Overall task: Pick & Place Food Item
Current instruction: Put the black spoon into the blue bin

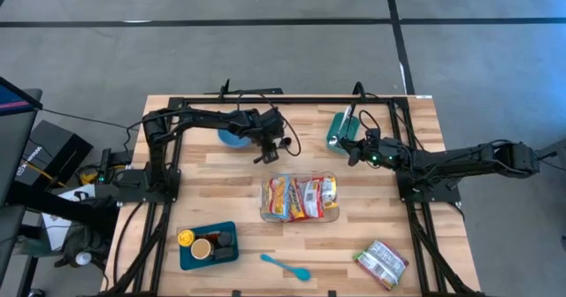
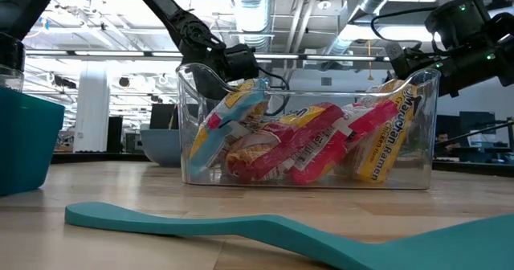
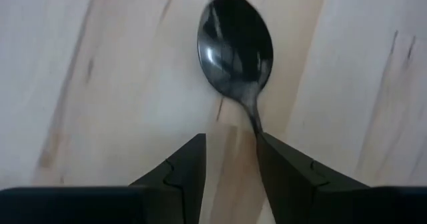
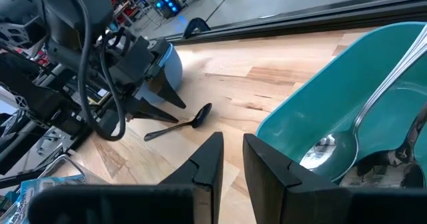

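Observation:
A black spoon [image 3: 235,44] lies flat on the wood table between the blue bowl [image 1: 233,138] and the teal bin [image 1: 339,127]; it also shows in the right wrist view [image 4: 180,125]. My left gripper [image 3: 231,161] is open just over the spoon's handle, pointing down, nothing between its fingers. Several ramen packets [image 1: 301,197] lie in a clear tub [image 2: 309,169] at the table's middle. Another packet [image 1: 382,263] lies flat at the near right. My right gripper [image 4: 232,154] hangs empty beside the teal bin, its fingers a narrow gap apart. My left gripper stands with one finger [image 3: 283,174] right at the spoon's handle [image 3: 253,121], where the handle runs out of sight behind that finger. I cannot tell whether the finger touches it. The spoon lies flat on the table, its bowl pointing away from the fingers.
The teal bin [image 4: 347,97] holds metal cutlery [image 4: 373,111]. A teal tray [image 1: 208,244] with small items sits at the near left. A teal spatula [image 1: 285,266] lies near the front edge. Black frame rails [image 1: 159,191] run along both sides of the table.

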`<action>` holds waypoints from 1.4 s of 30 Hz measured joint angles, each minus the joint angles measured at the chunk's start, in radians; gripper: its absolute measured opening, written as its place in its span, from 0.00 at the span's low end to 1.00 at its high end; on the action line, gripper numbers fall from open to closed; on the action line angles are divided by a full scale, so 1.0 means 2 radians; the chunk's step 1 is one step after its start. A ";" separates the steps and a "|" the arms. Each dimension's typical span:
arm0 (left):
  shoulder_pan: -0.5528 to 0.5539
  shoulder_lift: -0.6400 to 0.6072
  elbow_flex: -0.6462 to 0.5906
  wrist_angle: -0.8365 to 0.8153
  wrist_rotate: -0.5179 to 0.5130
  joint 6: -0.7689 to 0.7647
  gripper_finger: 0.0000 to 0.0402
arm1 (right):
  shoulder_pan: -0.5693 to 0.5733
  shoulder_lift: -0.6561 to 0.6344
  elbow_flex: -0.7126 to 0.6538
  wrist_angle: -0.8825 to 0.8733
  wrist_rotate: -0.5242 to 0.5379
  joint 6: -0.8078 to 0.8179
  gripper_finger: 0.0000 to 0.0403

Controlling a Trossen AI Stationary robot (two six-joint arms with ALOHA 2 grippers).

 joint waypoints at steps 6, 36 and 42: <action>-0.001 0.000 0.000 -0.024 0.000 -0.035 0.32 | 0.000 0.000 0.000 0.000 0.000 0.000 0.13; -0.028 0.000 0.000 -0.003 -0.034 -0.073 0.32 | 0.000 0.000 0.000 0.000 0.000 0.004 0.13; -0.028 0.000 0.000 -0.004 -0.033 -0.076 0.32 | 0.000 0.000 0.000 0.000 0.000 0.004 0.13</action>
